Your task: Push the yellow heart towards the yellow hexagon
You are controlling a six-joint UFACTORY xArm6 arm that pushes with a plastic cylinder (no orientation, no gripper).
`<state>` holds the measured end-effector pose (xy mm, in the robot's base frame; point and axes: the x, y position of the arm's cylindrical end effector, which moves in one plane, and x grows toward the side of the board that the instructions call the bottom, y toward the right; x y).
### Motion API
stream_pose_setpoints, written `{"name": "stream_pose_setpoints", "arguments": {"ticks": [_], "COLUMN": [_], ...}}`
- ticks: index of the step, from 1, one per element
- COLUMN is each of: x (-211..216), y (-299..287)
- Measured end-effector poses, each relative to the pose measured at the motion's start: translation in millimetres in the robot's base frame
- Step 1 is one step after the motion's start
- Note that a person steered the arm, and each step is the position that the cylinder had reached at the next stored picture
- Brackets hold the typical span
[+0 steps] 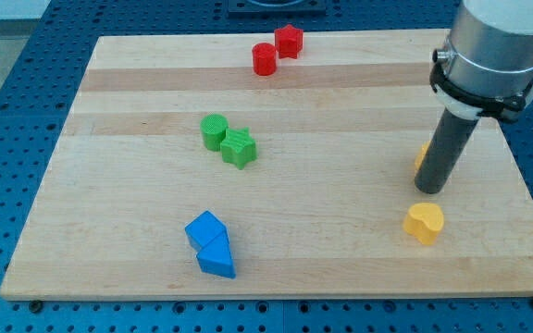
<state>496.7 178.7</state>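
Observation:
The yellow heart lies on the wooden board near the view's lower right. My tip stands just above the heart in the view, a short gap from it. The yellow hexagon shows only as a small sliver at the rod's left side; the rod hides most of it. The tip sits between the heart and the hexagon.
A green cylinder and a green star touch near the board's middle left. A red cylinder and a red block sit at the view's top. Two blue blocks lie at the bottom left.

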Motion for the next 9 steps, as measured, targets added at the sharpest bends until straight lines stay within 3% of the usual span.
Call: {"name": "stream_pose_setpoints", "arguments": {"ticks": [3, 5, 7, 9], "x": [64, 49, 49, 122], "y": [-31, -26, 57, 32]}}
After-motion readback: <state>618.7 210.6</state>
